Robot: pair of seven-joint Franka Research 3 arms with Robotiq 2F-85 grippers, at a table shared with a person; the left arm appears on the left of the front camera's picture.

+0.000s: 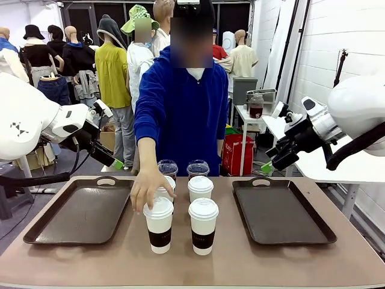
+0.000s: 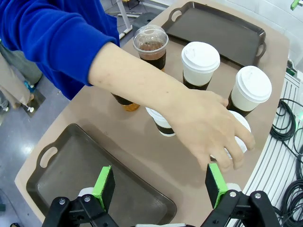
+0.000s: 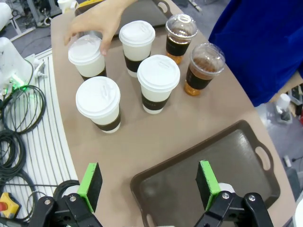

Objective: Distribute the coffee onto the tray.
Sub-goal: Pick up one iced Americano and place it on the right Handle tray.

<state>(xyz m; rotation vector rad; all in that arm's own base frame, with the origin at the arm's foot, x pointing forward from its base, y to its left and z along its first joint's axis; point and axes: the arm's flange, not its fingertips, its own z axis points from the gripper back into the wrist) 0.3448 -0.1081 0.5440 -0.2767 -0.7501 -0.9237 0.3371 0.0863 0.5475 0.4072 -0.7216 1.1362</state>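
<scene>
person's hand (image 1: 150,186) on a lidded paper cup (image 1: 159,226)
left tool (image 2: 159,178) and right tool (image 3: 149,180) gape wide, empty; sleeve print unreadable

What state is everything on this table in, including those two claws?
paper cups, four, upright, lidded, standing on the table
iced coffees, two, upright, dome-lidded, behind them
person's hand, fingers on the front-left cup lid
left tray, no cups on it
right tray, no cups on it
left gripper, open, holding nothing
right gripper, open, holding nothing
</scene>
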